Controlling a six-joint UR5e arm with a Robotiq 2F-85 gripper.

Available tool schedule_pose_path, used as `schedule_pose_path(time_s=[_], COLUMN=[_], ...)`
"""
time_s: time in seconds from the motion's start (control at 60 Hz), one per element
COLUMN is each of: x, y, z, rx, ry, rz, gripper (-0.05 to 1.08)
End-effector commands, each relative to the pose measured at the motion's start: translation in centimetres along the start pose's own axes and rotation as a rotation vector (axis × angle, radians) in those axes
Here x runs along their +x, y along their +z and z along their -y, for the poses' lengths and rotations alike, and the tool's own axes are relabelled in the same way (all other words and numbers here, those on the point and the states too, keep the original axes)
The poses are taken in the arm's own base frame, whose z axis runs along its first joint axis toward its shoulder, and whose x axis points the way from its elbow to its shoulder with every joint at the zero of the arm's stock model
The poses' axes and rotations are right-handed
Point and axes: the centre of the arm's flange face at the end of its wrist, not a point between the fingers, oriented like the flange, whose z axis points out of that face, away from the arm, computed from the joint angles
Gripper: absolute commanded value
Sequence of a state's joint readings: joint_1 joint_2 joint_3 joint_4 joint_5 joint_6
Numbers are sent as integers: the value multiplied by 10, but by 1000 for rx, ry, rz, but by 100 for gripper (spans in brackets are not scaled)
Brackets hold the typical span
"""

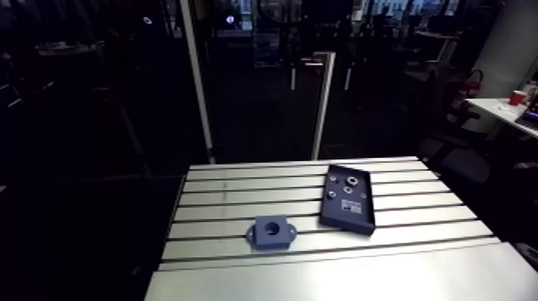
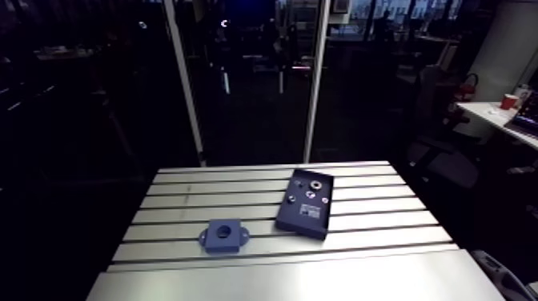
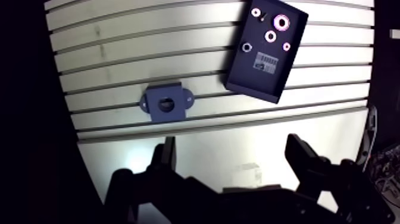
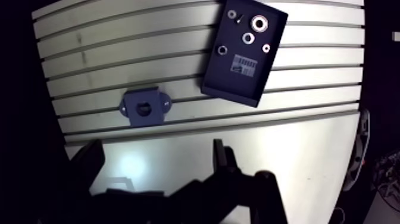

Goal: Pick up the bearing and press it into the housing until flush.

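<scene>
While nothing sits between them, the two fingers [image 3: 168, 156] of the gripper [image 3: 232, 143] stand wide apart, hanging over the smooth strip of the surface [image 3: 107, 65] on the near side of the housing [image 3: 166, 102]. The housing is a dark blue block with a round bore in its middle and a small ear at each side. It lies flat across the slots, just ahead of the fingers and clear of them, and its bore looks dark. Beyond the housing, and off to its right in the arm view, lies a shallow dark tray [image 3: 250, 80], set askew to the slots, its nearest corner close to the housing but not touching it. A pale label [image 3: 268, 61] marks the tray's half nearer the housing. Farther from the housing, several metal rings rest in the tray's far half. The largest of them, the bearing [image 3: 280, 22], lies near the tray's far end, well apart from the housing.
</scene>
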State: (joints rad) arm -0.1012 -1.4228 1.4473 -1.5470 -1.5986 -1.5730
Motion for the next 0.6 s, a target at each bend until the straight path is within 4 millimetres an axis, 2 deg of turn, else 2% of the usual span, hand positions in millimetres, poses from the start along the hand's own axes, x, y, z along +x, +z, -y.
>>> schedule_pose_path(time_s=[0.017, 0.383, 0.6], x=[-39, -38, -34], y=[-19, -17, -10], z=[5, 5, -2], rx=[-30, -32, -36], ry=[-83, -83, -80], rz=[9, 13, 22], gripper=[1, 1, 1])
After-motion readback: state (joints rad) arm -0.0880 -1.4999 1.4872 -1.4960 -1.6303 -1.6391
